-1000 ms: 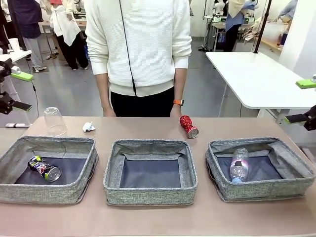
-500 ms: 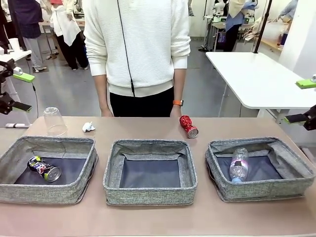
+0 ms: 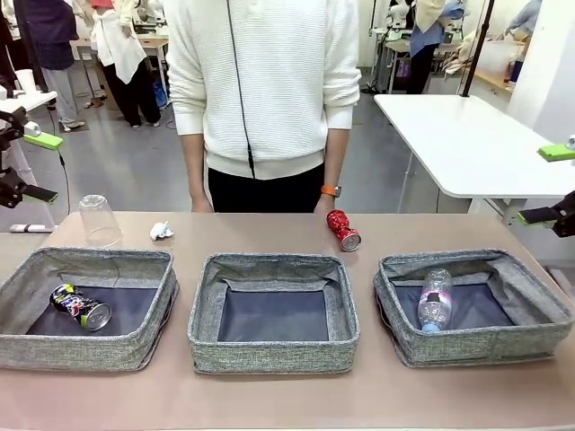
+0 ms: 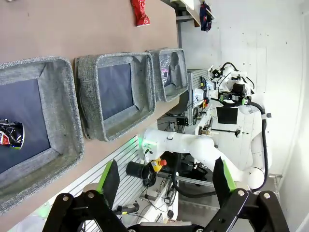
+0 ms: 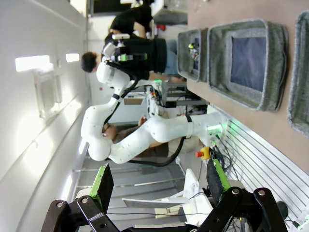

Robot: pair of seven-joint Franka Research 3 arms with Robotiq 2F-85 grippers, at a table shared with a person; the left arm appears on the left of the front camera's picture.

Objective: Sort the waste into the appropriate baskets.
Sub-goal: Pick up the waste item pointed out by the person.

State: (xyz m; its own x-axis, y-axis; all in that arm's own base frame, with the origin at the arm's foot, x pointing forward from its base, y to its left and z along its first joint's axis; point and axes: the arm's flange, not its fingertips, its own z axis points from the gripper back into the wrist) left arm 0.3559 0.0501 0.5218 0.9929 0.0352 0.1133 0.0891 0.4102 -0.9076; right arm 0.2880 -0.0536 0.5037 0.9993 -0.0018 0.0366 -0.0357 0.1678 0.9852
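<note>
Three grey baskets stand in a row. The left basket (image 3: 90, 353) holds the black printed can (image 3: 81, 307), also seen as the can (image 4: 9, 134). The middle basket (image 3: 269, 356) shows its bare dark bottom. In the right basket (image 3: 476, 347) lies the clear bottle (image 3: 434, 301). Behind the baskets, on the table, are the crushed red can (image 3: 343, 230), the upturned clear cup (image 3: 99, 220) and the paper ball (image 3: 161, 231). My left gripper (image 3: 40, 166) hangs open at the far left, my right gripper (image 3: 550, 184) open at the far right, both off the table's sides.
A person in a white sweater (image 3: 265, 90) stands at the far edge, hands down near the red can. A white table (image 3: 467, 144) stands behind on the right. The foot of another white table shows beyond the table's left end.
The person has shifted a little to the right. Neither arm nor any waste item has moved.
</note>
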